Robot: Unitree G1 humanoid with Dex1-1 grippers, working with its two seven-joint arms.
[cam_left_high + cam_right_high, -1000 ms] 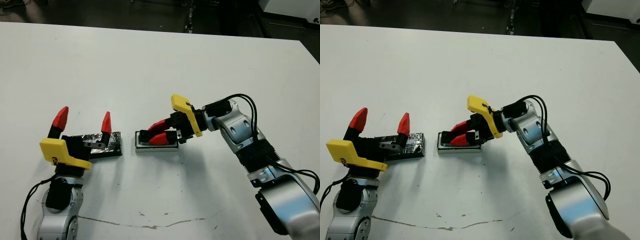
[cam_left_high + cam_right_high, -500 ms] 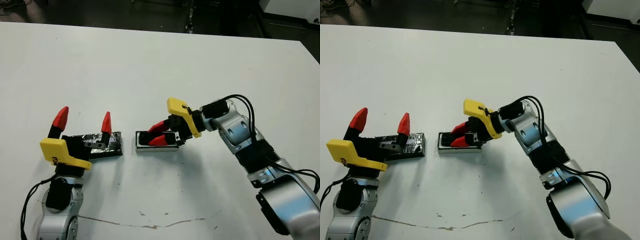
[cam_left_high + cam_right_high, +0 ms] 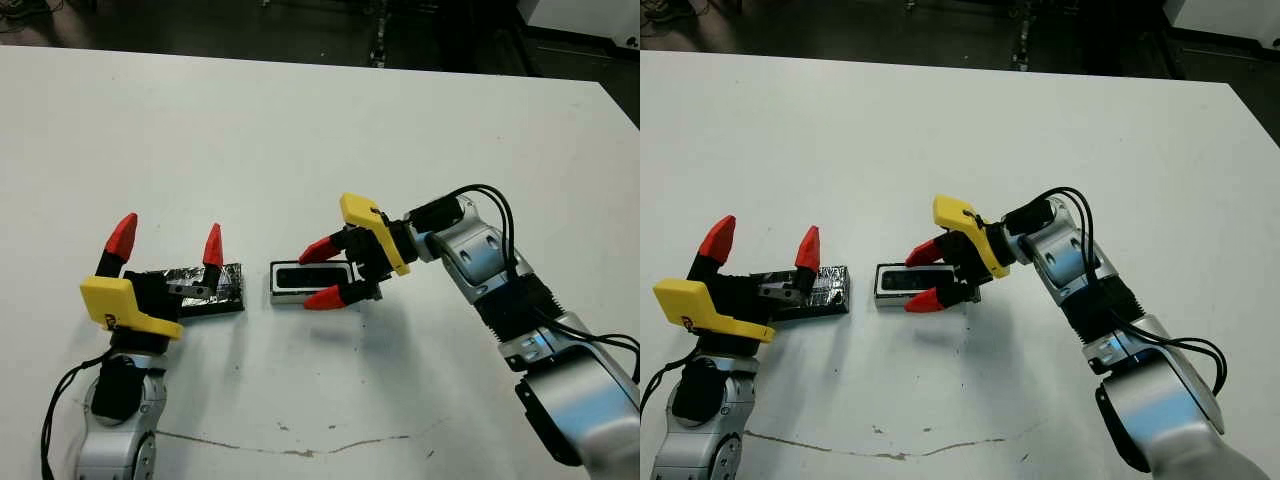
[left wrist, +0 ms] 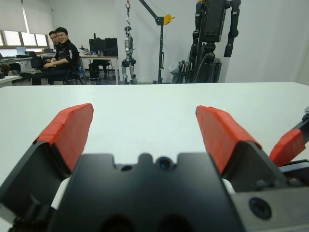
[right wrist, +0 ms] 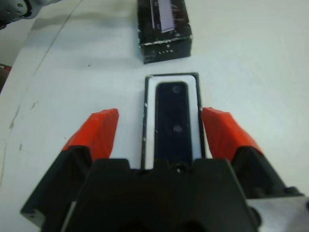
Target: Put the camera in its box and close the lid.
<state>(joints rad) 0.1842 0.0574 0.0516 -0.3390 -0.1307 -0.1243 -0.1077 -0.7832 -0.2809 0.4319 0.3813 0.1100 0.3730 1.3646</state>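
White table (image 3: 300, 120), bare apart from the three task items grouped near the front edge.

Right gripper (image 3: 326, 273): fingers spread wide, one on each long side of the box, clear of its walls, gripping nothing. The wrist view looks straight down the box between the two red tips.

Left gripper (image 3: 168, 240): fingers also wide apart and empty, pointing up and away from the table, parked over the near end of the lid.

Lid (image 3: 208, 286): crinkled black slab lying flat, just beside the box's left end, with a narrow strip of table between them. Partly hidden under the left gripper body.

Box (image 3: 312, 296): shallow white tray, open, lying lengthwise between the right fingers.

Camera (image 5: 172, 121): black bar lying flat inside the box, seemingly seated level with the rim.

Judgement: the placing step looks finished; the lid step has not begun. Next move calls for the right gripper to clear the box, then a grip on the lid's edges, a short carry across the gap, and square alignment over the rim before pressing down.
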